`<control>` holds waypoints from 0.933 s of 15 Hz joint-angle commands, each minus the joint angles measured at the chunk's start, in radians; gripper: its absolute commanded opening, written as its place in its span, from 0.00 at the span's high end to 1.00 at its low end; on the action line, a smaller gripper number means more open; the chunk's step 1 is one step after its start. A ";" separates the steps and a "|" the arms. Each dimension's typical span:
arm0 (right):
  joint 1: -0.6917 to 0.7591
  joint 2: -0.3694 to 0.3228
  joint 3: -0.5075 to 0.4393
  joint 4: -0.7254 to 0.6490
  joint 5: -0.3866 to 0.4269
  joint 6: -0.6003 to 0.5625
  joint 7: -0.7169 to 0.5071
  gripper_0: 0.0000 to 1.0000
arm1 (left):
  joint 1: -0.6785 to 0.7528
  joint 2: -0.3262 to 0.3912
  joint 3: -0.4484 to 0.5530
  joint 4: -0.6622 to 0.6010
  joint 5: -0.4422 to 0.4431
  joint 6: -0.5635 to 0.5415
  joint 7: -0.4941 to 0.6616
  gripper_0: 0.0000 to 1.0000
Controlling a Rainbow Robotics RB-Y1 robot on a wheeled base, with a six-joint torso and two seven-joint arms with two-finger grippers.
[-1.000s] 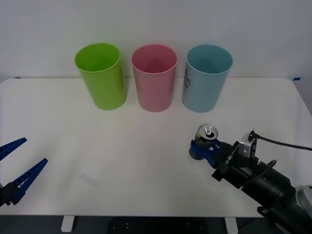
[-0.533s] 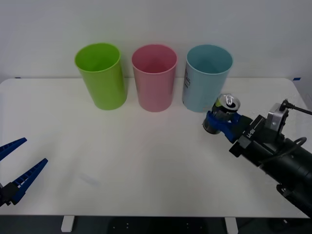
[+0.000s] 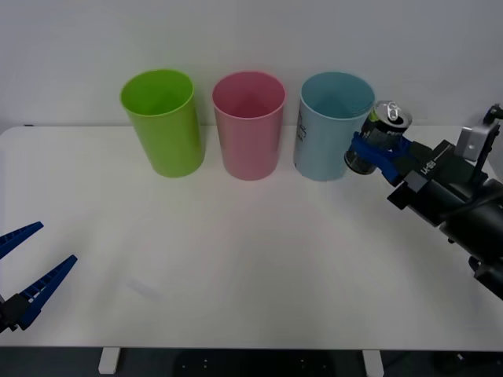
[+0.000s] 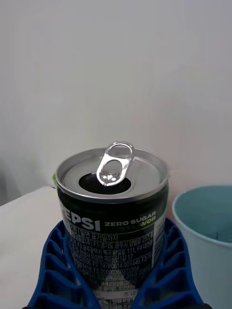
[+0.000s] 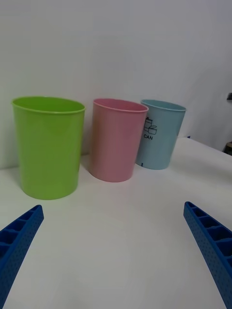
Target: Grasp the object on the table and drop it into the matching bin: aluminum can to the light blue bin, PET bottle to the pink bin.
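The right end effector [image 3: 376, 151] grips the small black aluminum can with a pull-tab top [image 3: 380, 133] between its blue ribbed fingers [image 4: 55, 270], holding it clear of the wide white table [image 3: 236, 259], upright and just beside the rim of the tall tapered light blue plastic bin [image 3: 334, 126], on the side away from the tall plain pink plastic bin [image 3: 249, 124]. The can is not yet over the opening; in the right wrist view the bin's rim sits off to one side of it. To do this step well, the arm probably needs to carry the can sideways until its whole body sits above the mouth, keeping its base above the rim so it does not knock the bin over, and only then let go. The left end effector [image 3: 27, 271] waits spread open near the table's front left edge, well apart from the lime green plastic bin [image 3: 161, 119].
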 commanded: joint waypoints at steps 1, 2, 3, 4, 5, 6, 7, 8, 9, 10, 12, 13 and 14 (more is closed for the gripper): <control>-0.102 -0.017 -0.008 0.077 0.040 0.002 -0.015 1.00 | 0.000 0.000 0.000 0.000 0.000 0.000 0.000 0.00; -0.157 -0.018 -0.011 0.124 0.064 0.002 -0.020 1.00 | 0.000 0.000 0.000 0.000 0.000 0.000 0.000 0.00; -0.203 -0.018 -0.011 0.166 0.080 0.002 -0.024 1.00 | 0.000 0.000 0.000 0.000 0.000 0.000 0.000 0.00; -0.257 -0.018 -0.011 0.220 0.103 0.002 -0.030 1.00 | 0.000 0.000 0.000 0.000 0.000 0.000 0.000 0.00; -0.296 -0.017 -0.009 0.266 0.115 0.002 -0.036 1.00 | 0.000 0.000 0.000 0.000 0.000 0.000 0.000 0.00; -0.332 -0.013 -0.009 0.304 0.132 0.002 -0.038 1.00 | 0.000 0.000 0.000 0.000 0.000 0.000 0.000 0.00; -0.382 -0.009 -0.009 0.359 0.155 0.002 -0.041 1.00 | 0.000 0.000 0.000 0.000 0.000 0.000 0.000 0.00; -0.418 -0.004 -0.009 0.402 0.167 0.002 -0.044 1.00 | 0.000 0.000 0.000 0.000 0.000 0.000 0.000 0.00; -0.456 0.003 -0.009 0.448 0.187 0.002 -0.044 1.00 | 0.000 0.000 0.000 0.000 0.000 0.000 0.000 0.00; -0.496 0.013 -0.011 0.496 0.208 0.002 -0.046 1.00 | 0.000 0.000 0.000 0.000 0.000 0.000 0.000 0.00; -0.565 0.031 -0.017 0.582 0.242 0.002 -0.046 1.00 | 0.000 0.000 0.000 0.000 0.000 0.000 0.000 0.00; -0.597 0.042 -0.022 0.621 0.267 0.002 -0.046 1.00 | 0.000 0.000 0.000 0.000 0.000 0.000 0.000 0.00; -0.622 0.051 -0.028 0.655 0.281 0.002 -0.046 1.00 | 0.000 0.000 0.000 0.000 0.000 0.000 0.000 0.00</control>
